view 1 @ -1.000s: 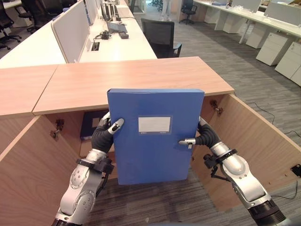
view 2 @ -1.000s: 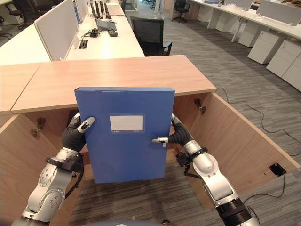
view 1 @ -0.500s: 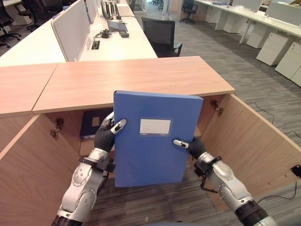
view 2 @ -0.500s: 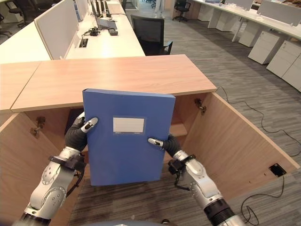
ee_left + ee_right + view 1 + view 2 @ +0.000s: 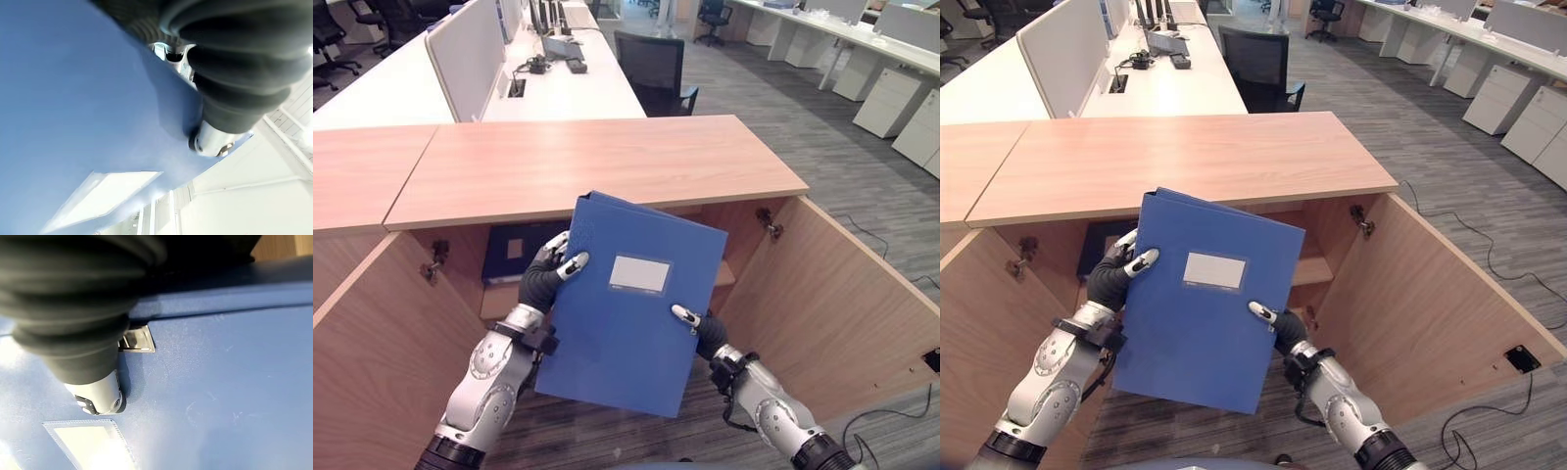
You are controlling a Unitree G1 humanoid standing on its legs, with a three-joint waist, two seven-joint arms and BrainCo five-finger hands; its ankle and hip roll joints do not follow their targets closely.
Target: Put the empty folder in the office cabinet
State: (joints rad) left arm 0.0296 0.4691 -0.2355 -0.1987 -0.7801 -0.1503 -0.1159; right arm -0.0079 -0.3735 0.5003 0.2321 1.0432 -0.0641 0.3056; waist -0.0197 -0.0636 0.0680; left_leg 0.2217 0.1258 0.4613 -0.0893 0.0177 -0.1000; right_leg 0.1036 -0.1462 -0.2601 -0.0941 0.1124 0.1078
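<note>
Now the left robot hand (image 5: pixel 551 278) and the right robot hand (image 5: pixel 698 328) each pinch a side of the flat blue folder (image 5: pixel 631 304), tipped in front of the open wooden cabinet (image 5: pixel 822 294), likely to slide it inside.

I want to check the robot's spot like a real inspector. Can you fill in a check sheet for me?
Surface: wooden cabinet top, bare.
Job's things: blue folder tilted, held in front of the open office cabinet.
Clutter: a dark folder on the cabinet's shelf.
Hands: left hand and right hand each grip a side edge of the blue folder.
Cables: black cable on the carpet.
Surroundings: white desks, black chair, white drawer units.
</note>
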